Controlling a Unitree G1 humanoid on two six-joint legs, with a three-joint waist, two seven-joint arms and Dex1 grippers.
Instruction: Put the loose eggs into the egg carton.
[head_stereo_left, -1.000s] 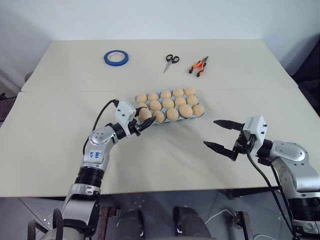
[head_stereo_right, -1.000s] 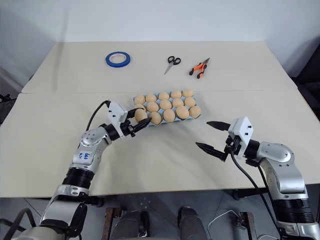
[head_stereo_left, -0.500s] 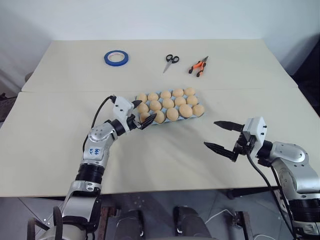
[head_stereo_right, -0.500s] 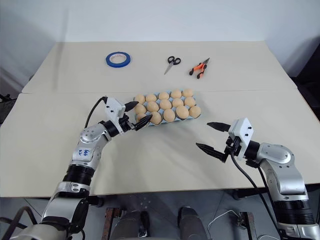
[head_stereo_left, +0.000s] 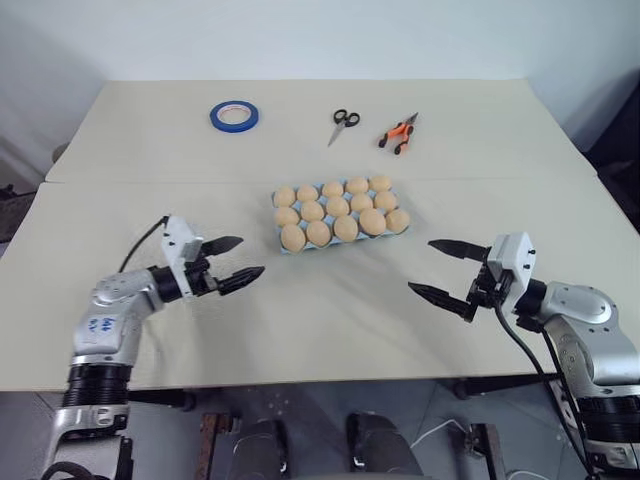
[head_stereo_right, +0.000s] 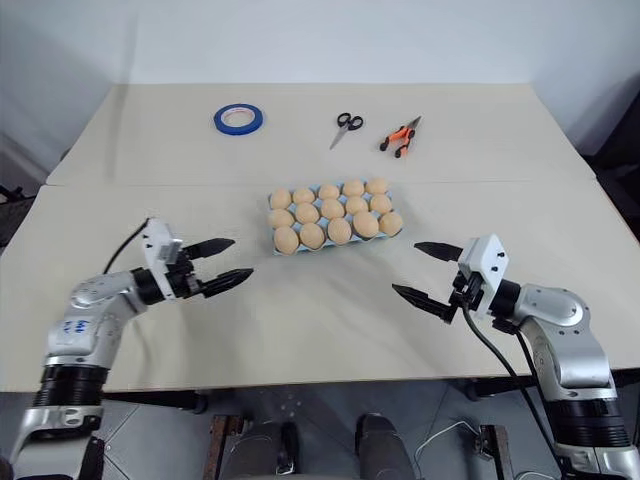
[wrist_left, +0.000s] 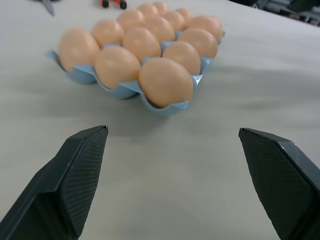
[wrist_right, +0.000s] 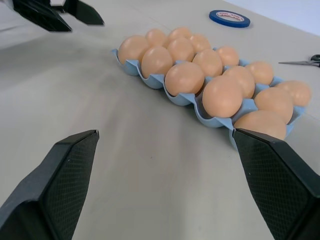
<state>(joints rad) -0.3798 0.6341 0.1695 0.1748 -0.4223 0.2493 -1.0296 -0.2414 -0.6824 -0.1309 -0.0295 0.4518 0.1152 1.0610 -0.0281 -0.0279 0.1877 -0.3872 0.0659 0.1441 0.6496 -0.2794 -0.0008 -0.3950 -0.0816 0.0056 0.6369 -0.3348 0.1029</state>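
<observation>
The light blue egg carton (head_stereo_left: 281, 246) sits in the middle of the table, its cups filled with several tan-orange eggs (head_stereo_left: 345, 227). All the eggs in view sit in cups; loose eggs are out of view. My left gripper (head_stereo_left: 250, 256) hovers open and empty to the left of the carton and nearer to me, pointing toward it, clear of it. In the left wrist view the carton's near corner (wrist_left: 165, 110) lies ahead of the spread fingers (wrist_left: 82, 165). On the carton's right, my right gripper (head_stereo_left: 420, 266) is open and empty.
A blue tape roll (head_stereo_left: 233, 115), scissors (head_stereo_left: 342, 124) and orange-handled pliers (head_stereo_left: 397, 132) lie at the far side. A seam (head_stereo_left: 150, 182) crosses the table behind the carton. Bare tabletop lies between the two grippers.
My left gripper opened, left an egg in the carton's near-left corner cup, and drew back to the left. The right arm has not moved.
</observation>
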